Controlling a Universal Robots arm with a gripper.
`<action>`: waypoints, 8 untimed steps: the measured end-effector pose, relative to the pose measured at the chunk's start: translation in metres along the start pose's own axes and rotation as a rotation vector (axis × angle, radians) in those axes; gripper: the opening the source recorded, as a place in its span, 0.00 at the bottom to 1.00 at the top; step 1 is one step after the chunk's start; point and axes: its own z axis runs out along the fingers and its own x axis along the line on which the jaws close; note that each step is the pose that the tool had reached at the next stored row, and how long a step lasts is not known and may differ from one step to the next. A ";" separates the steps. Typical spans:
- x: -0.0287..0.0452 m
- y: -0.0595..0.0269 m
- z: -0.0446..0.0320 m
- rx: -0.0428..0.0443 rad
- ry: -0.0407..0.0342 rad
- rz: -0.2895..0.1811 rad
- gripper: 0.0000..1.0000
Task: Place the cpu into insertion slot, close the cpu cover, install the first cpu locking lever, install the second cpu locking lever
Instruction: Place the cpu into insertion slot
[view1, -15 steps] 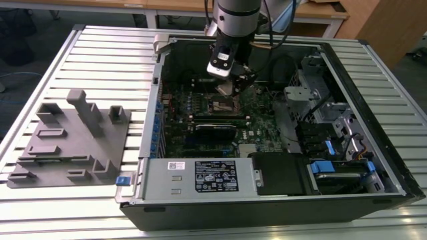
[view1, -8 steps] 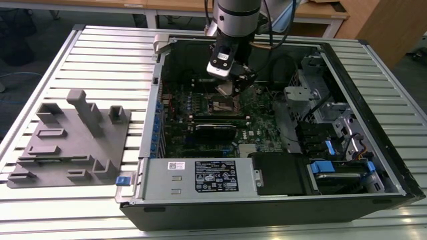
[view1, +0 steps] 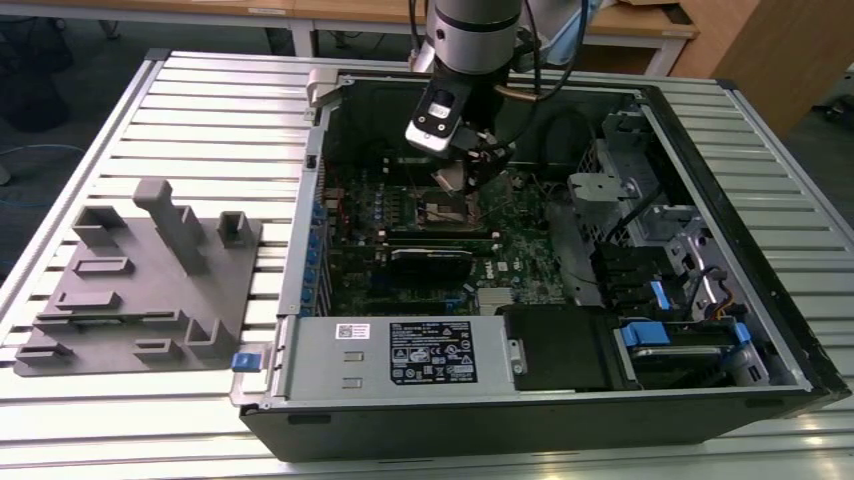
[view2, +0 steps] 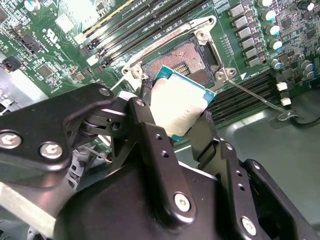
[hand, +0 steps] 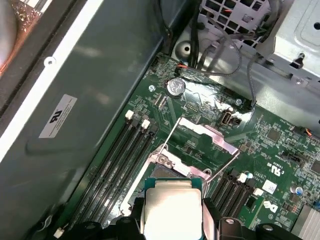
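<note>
The pincer (view2: 176, 111), clamped on the cpu (view2: 182, 102) by opposite edges, held it close above the open insertion slot (view2: 184, 59) with the cpu cover (hand: 207, 134) standing raised; seating it well would require squaring it to the slot and lowering it straight, without any sideways slide.

- In the exterior view, bright, even room light falls from above. The slatted metal table (view1: 200, 80) at the frame's left shines pale, without hard shadows.
- The inside of the computer case (view1: 300, 260) is dimmer, and the arm (view1: 474, 30) shades the motherboard (view1: 527, 255) at upper centre.
- In the second wrist view, glare washes the metal top of the cpu (view2: 180, 107) nearly white. The black gripper (view2: 175, 109) clamped on it, close to the lens, looks soft and short of detail.
- In the first wrist view, the cpu (hand: 172, 212) is pale, the grey case wall (hand: 100, 100) carries a soft sheen, and an orange blur (hand: 7, 35) sits in one corner.
</note>
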 end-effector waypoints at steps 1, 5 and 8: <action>0.0000 0.0000 0.0000 0.0000 0.0000 0.000 0.54; 0.0000 0.0000 0.0000 -0.0002 -0.0002 0.002 0.54; 0.0001 0.0000 0.0002 -0.0008 -0.0030 0.032 0.54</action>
